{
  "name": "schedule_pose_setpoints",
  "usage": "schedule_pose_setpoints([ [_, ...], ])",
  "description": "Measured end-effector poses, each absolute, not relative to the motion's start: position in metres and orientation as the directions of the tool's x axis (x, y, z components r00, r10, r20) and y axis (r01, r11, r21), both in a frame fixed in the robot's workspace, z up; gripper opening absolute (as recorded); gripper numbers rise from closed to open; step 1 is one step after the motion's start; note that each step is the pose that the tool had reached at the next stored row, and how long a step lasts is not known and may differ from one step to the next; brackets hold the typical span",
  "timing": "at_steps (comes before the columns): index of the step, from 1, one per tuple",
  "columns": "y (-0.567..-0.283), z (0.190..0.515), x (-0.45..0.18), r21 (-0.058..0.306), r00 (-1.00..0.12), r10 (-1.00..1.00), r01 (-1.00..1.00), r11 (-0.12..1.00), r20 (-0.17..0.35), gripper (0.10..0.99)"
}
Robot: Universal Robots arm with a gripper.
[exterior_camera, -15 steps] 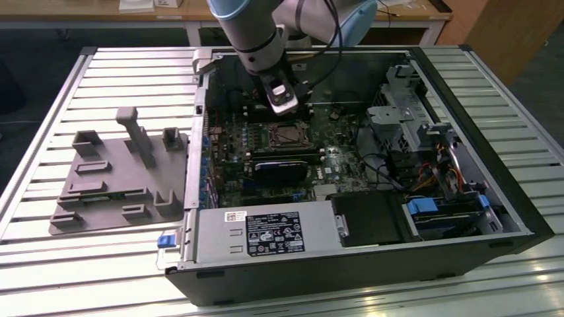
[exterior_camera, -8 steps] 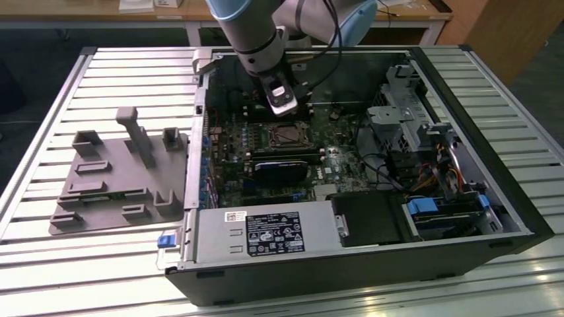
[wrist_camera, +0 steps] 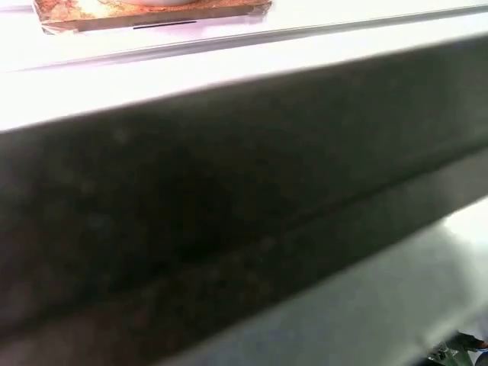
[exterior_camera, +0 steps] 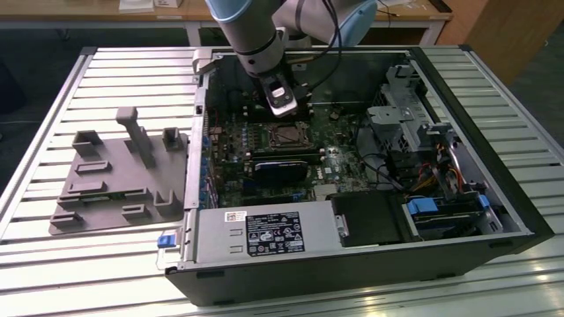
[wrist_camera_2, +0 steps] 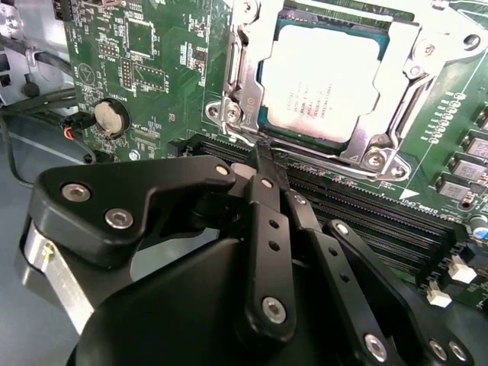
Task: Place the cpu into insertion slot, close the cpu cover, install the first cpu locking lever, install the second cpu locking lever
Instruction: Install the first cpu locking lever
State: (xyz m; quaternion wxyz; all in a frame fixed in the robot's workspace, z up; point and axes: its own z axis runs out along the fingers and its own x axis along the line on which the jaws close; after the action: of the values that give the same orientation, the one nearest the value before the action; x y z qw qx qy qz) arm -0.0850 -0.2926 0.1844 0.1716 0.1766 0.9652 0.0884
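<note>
The arm [exterior_camera: 251, 30] reaches down from the desk's far edge into the open computer case [exterior_camera: 352, 264], wrist nearly vertical, with the gripper [exterior_camera: 284, 104] poised just beyond the insertion slot [exterior_camera: 286, 137] on the motherboard [exterior_camera: 231, 142]. A grey fixture plate [exterior_camera: 105, 191] lies on the desk [exterior_camera: 53, 264] beside the case, toward the exterior view's left. The second wrist view adds detail: the black fingers [wrist_camera_2: 267, 229] are pressed together with nothing visibly between them, their tip at the socket's edge beside the long memory slots [wrist_camera_2: 366, 206]. The cpu [wrist_camera_2: 328, 84] sits in the socket with the cpu cover [wrist_camera_2: 242, 69] lying over its rim. The first wrist view gives a blurred dark band.
</note>
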Motion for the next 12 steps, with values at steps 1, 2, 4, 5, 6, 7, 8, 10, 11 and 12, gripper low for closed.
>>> schedule_pose_setpoints([
  [1, -0.2927, 0.1843, -0.0850, 0.232, -0.879, 0.371, 0.311, 0.922, -0.300, 0.102],
  [2, -0.2930, 0.1843, -0.0850, 0.232, -0.879, 0.371, 0.310, 0.922, -0.300, 0.102],
  [4, -0.2934, 0.1843, -0.0848, 0.232, -0.879, 0.371, 0.311, 0.922, -0.300, 0.102],
  [5, -0.2937, 0.1843, -0.0847, 0.232, -0.879, 0.371, 0.311, 0.922, -0.300, 0.102],
  [6, -0.2941, 0.1843, -0.0845, 0.232, -0.879, 0.371, 0.311, 0.922, -0.300, 0.102],
  [7, -0.2945, 0.1843, -0.0842, 0.232, -0.879, 0.371, 0.311, 0.922, -0.300, 0.102],
  [8, -0.2949, 0.1843, -0.0839, 0.232, -0.879, 0.371, 0.311, 0.922, -0.300, 0.102],
  [10, -0.2958, 0.1843, -0.0834, 0.232, -0.879, 0.371, 0.310, 0.922, -0.300, 0.102],
  [11, -0.2962, 0.1843, -0.0832, 0.233, -0.879, 0.372, 0.310, 0.922, -0.300, 0.102],
  [12, -0.2966, 0.1843, -0.0830, 0.233, -0.879, 0.372, 0.310, 0.922, -0.300, 0.102],
])
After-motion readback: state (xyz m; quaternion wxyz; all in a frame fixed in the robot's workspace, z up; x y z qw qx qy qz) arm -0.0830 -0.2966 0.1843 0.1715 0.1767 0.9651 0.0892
